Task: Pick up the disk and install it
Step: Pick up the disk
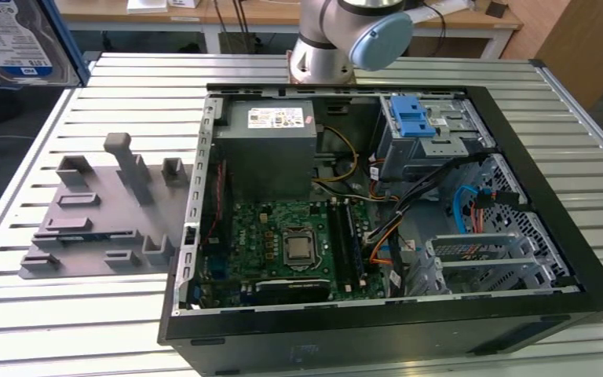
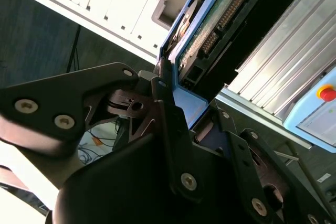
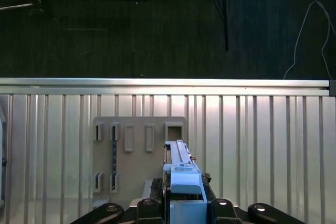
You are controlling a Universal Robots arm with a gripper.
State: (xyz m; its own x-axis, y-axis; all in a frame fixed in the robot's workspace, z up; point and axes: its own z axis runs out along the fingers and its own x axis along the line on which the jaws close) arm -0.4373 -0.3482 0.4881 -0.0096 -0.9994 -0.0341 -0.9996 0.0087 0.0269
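The gripper (image 2: pixel 191 114) has its fingers (image 2: pixel 163 103) clamped on the disk (image 1: pixel 19 39). The disk hangs in the air at the exterior view's far left, above the slatted metal table (image 1: pixel 71 314) and well apart from the open computer case (image 1: pixel 385 334). A grey holder plate (image 1: pixel 103 220) lies on the table left of the case, with bare slats around it. Inside the case, a silver cage (image 1: pixel 427 137) with a blue latch stands at the far right, near a grey box (image 1: pixel 270 149) with a white sticker. The disk's label is blue and white.

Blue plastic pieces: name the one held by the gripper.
The rail of the disk, clamped in the gripper; the other, a latch, sits on the cage inside the case.
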